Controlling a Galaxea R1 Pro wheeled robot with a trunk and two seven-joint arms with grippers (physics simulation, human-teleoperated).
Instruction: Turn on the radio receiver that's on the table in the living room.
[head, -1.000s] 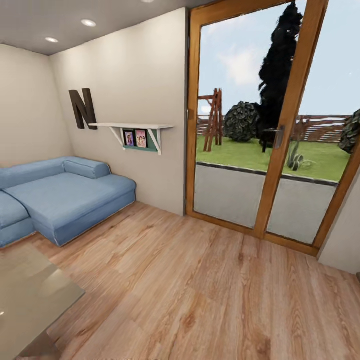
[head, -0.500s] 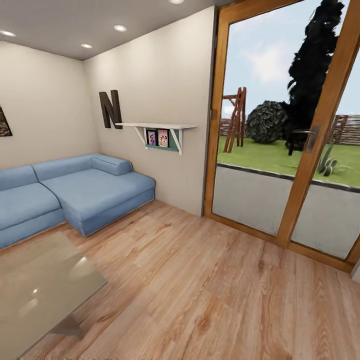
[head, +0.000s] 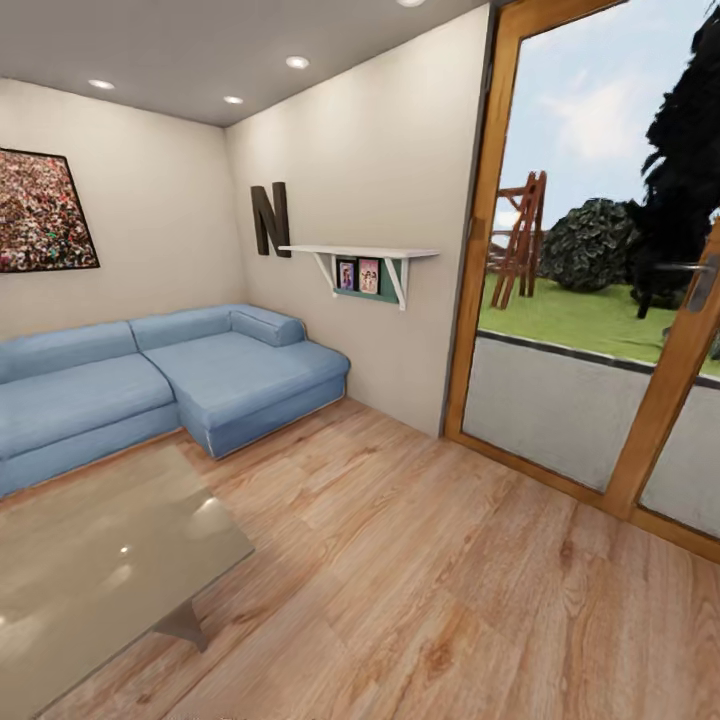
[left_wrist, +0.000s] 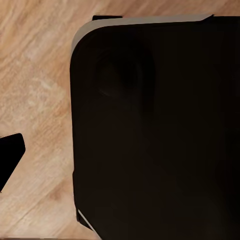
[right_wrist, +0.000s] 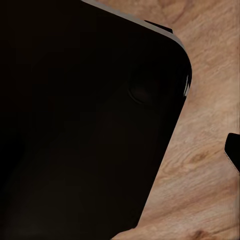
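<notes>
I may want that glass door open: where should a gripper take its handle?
Grip the handle by its horizontal lever, near the free end, coming from the room side with one finger above and one below. It juts sideways off the wooden door frame, so that likely fits best.

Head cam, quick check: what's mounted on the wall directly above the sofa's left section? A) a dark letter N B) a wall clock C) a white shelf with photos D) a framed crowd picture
D: the framed crowd picture hangs above the left section of the sofa, while the letter N and the shelf sit on the adjoining wall nearer the glass door.
</notes>
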